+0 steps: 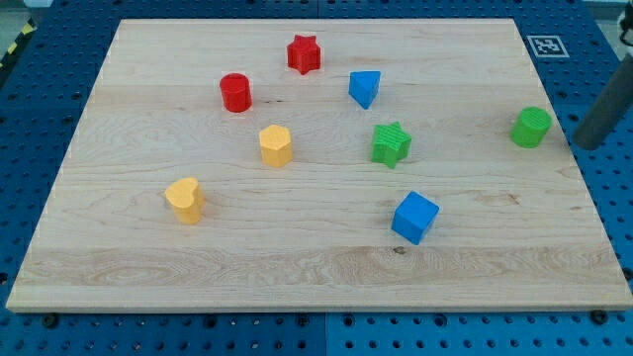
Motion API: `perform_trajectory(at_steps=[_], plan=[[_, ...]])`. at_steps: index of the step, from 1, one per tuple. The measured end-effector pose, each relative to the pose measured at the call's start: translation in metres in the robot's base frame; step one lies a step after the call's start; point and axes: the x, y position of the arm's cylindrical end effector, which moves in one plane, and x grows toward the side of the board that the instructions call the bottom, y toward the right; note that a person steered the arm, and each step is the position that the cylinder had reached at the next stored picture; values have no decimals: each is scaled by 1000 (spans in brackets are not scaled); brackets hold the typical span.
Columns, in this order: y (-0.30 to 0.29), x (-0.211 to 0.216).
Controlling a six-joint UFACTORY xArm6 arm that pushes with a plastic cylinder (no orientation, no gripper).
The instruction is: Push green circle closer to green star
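The green circle stands near the board's right edge. The green star sits left of it, near the middle of the board, with a wide gap between them. My tip is at the view's right edge, just right of the green circle and a short gap away from it, over the blue base off the board.
A blue cube lies below the star. A blue triangular block lies above it. A red star, a red cylinder, a yellow hexagon and a yellow heart sit to the left. A marker tag sits at top right.
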Motion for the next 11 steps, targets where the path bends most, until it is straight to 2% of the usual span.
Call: perform_trajectory(at_steps=[2, 3, 7, 9, 11], plan=[[-25, -1], [-40, -20], [-44, -24], [-72, -58], [-116, -53]])
